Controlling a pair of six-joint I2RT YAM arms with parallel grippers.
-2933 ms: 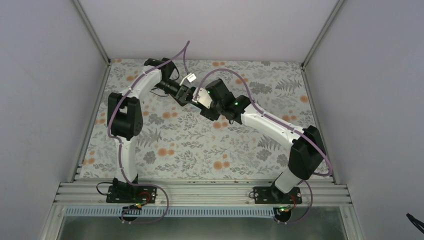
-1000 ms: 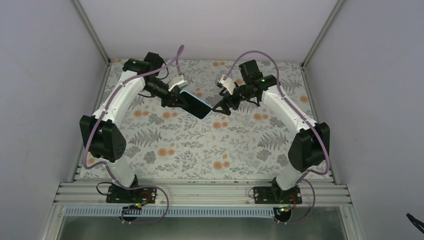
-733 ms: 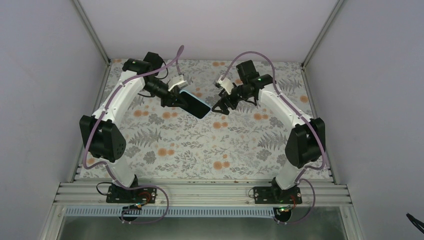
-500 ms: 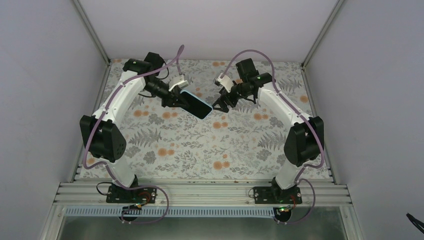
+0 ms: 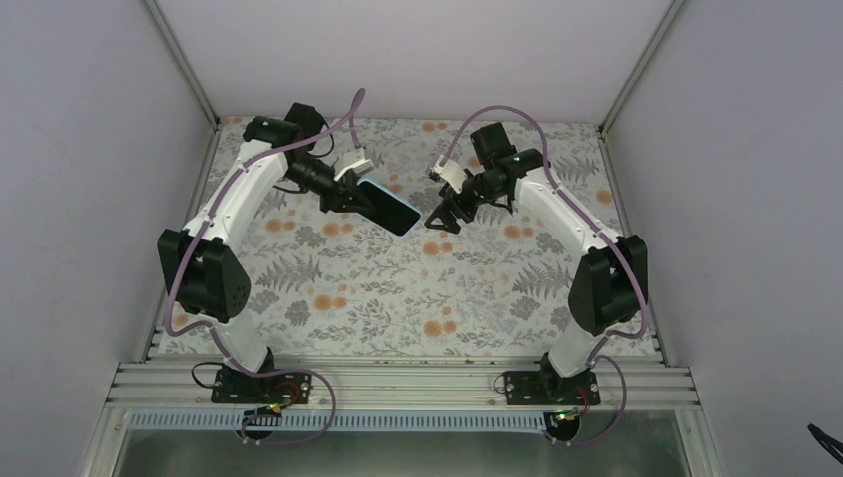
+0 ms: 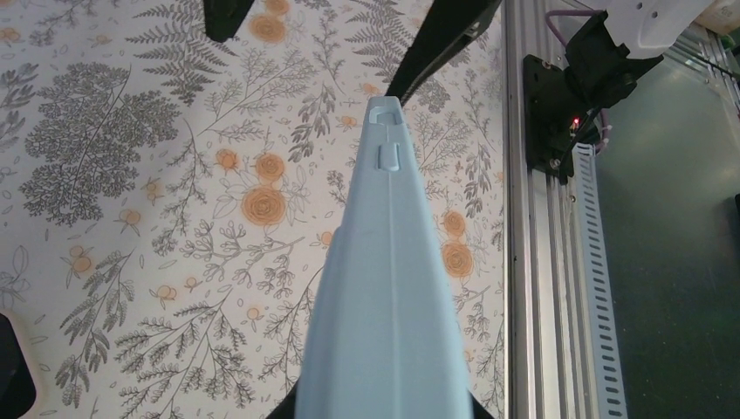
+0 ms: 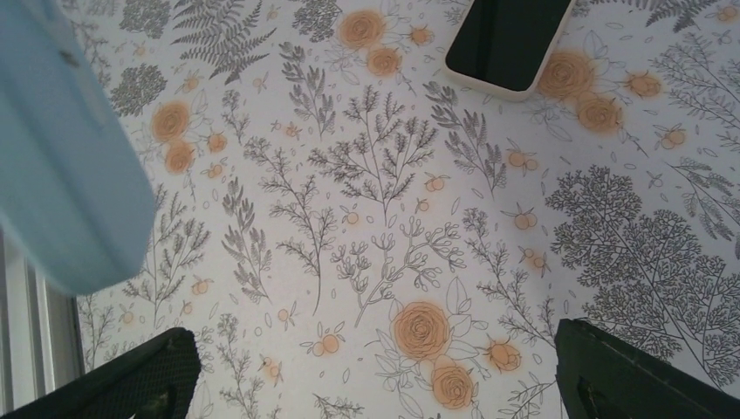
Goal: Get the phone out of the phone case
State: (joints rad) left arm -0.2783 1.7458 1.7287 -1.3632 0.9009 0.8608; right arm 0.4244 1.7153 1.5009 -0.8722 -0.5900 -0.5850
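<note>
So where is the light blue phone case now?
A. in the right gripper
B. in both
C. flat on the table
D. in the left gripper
D: the left gripper is shut on the light blue phone case, while the right gripper stands open, apart from it.

A pale blue phone case [image 6: 384,288], seen edge-on, runs up the middle above a floral tablecloth [image 6: 157,218]. Beyond its tip spread two black fingers [image 6: 441,39]. To its right, a metal rail [image 6: 532,262] carries a black arm base [image 6: 585,87].
</note>
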